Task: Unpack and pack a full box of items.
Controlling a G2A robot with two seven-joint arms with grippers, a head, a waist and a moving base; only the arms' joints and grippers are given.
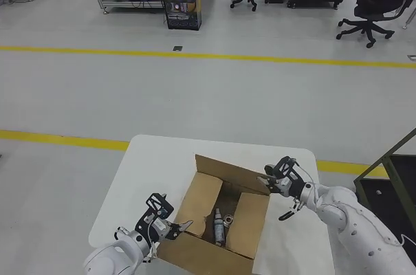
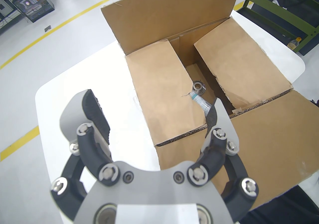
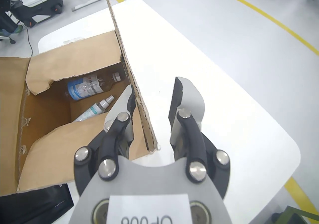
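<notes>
The box flap (image 2: 172, 8) is being straddled by the released right gripper (image 3: 154, 87), best clenched squarely at its corner; the left gripper (image 2: 153, 100) is being held open.

We see a box (image 2: 162, 80) of brown corrugated cardboard, matt and slightly fibrous. Its cut edges show the fluted core, and some flap edges are torn and ragged. The table (image 2: 99, 70) under it is white and smooth, with a soft sheen. The left gripper (image 2: 153, 104) and right gripper (image 3: 154, 89) have pale satin metal fingers, matt black plastic links and shiny rounded screws. Their pads (image 2: 96, 112) are dark, finely ribbed and look like rubber. Inside the box, a bottle (image 3: 86, 86) looks like clear plastic with a glossy label. A slimmer spray bottle (image 3: 96, 109) is clear plastic too. The floor (image 1: 194, 96) is smooth and faintly glossy.
</notes>
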